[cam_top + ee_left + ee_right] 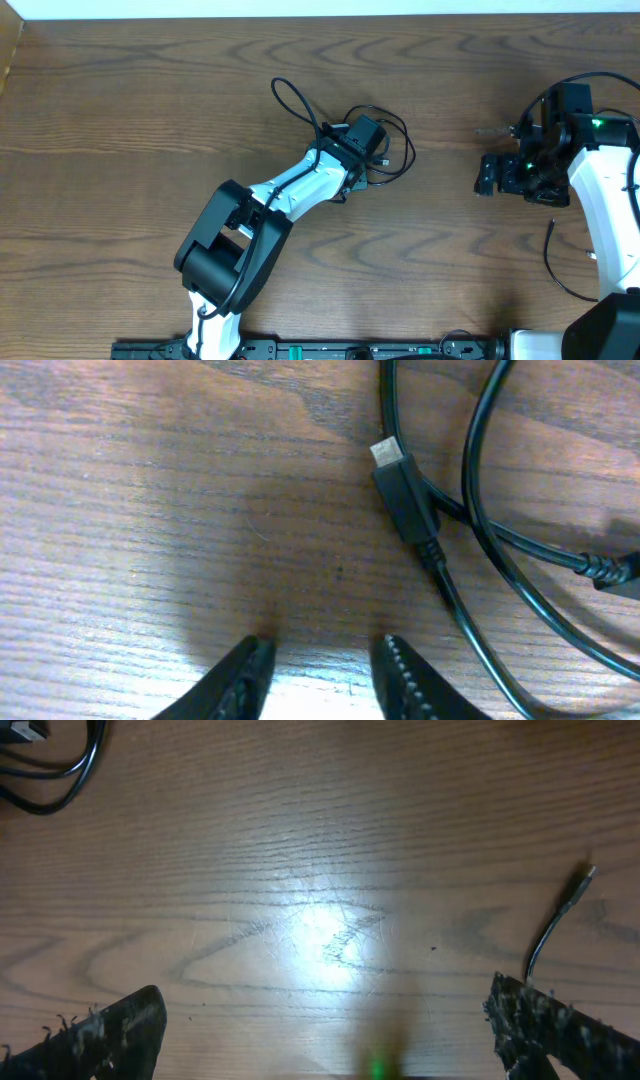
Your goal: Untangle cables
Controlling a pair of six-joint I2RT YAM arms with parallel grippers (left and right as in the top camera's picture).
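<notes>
wooden table (pixel 120 150), nothing but bare wood over most of it. left arm (pixel 290 190) reaches in from the near edge on a slant toward the middle and, seen from overhead, covers part of the bundle. right arm (pixel 610 200) stands at the right side, its own thicker black wiring (pixel 552 262) curving beside it, well apart from the bundle. cables (pixel 410 152): thin black loops lying flat near the middle of the table, curving round the right side of the left arm's tip. left gripper (pixel 322 680): fingers part-way apart, bare wood between them, gripping nothing. in the left wrist view a black plug (pixel 405 500) with a silvery tip lies ahead of the fingers and to the right, resting across another strand; more strands cross just right of it. no finger touches any of them. right gripper (pixel 330 1040): jaws spread wide, nothing held, over bare wood. a single cord (pixel 550 935), thin with a small silvery end, lies just by its right-hand finger in the right wrist view; cannot tell if they touch.
</notes>
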